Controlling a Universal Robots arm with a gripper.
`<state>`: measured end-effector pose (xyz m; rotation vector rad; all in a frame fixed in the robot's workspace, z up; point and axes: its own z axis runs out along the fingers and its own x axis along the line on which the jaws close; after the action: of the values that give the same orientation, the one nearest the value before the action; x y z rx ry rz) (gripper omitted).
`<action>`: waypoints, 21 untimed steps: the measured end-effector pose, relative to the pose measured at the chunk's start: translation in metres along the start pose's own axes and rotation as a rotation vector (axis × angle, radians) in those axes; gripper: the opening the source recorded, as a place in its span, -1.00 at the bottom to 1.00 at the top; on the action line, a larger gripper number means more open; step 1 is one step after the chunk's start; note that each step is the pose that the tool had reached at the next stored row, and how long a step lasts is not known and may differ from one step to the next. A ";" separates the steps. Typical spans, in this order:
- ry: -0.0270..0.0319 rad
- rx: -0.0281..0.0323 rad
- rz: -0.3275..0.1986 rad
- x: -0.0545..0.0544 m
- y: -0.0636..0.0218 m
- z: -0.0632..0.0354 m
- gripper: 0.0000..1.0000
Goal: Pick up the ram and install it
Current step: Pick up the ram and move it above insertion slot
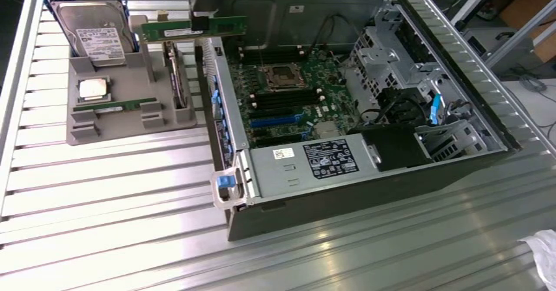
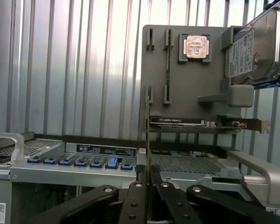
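Gripper (image 1: 207,16) clamped shut on the ram (image 1: 174,29), holding the green stick in the air over the edge of the open computer case (image 1: 347,174), beside the grey tray (image 1: 87,131) where a second stick (image 1: 113,104) lies

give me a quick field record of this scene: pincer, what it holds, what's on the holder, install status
pincer: pincer shut on the ram
ram position: in the air, lying level, over where the gray holder meets the open computer case
holder contents: second ram stick, CPU chip, hard drive
install status: ram not yet seated on the motherboard
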<state>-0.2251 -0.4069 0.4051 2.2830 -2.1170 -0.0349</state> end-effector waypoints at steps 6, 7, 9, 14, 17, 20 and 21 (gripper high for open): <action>0.0000 0.0000 0.000 0.000 -0.0049 -0.0002 -0.73; 0.0000 0.0000 0.000 0.000 -0.0059 -0.0002 -0.73; 0.0000 0.0000 0.000 0.001 -0.0070 -0.0003 -0.73; 0.0000 -0.0001 0.000 0.001 -0.0099 -0.0004 -0.73; 0.0000 0.0000 0.000 0.001 -0.0119 -0.0004 -0.73; 0.0000 0.0000 0.000 0.001 -0.0139 -0.0005 -0.73; 0.0001 -0.0001 0.000 0.001 -0.0144 -0.0005 -0.73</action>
<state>-0.2107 -0.4069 0.4051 2.2830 -2.1169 -0.0350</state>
